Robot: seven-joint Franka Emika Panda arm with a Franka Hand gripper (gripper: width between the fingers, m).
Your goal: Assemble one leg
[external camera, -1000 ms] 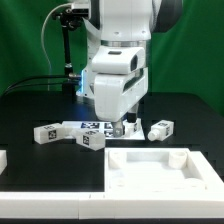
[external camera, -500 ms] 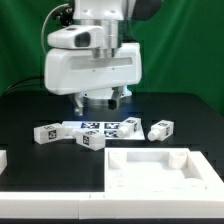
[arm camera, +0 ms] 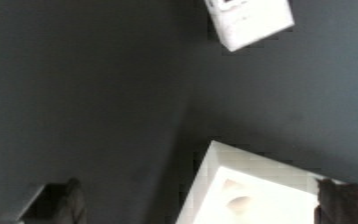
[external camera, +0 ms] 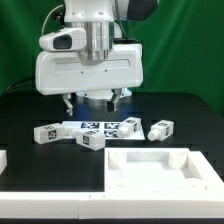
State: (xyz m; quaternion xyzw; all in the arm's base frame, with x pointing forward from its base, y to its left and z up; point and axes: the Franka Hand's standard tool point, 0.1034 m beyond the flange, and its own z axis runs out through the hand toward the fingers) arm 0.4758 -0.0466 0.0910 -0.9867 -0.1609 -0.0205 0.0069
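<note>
On the black table [external camera: 30,150] lies a stubby white leg [external camera: 160,129].

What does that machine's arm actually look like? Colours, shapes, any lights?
The arm is mostly glossy white, with a silver-grey cylindrical section and dark parts near the top. Its end effector is a wide, boxy white housing with two short pale grey fingers underneath and a blue light glowing below it. No lettering is legible.
</note>
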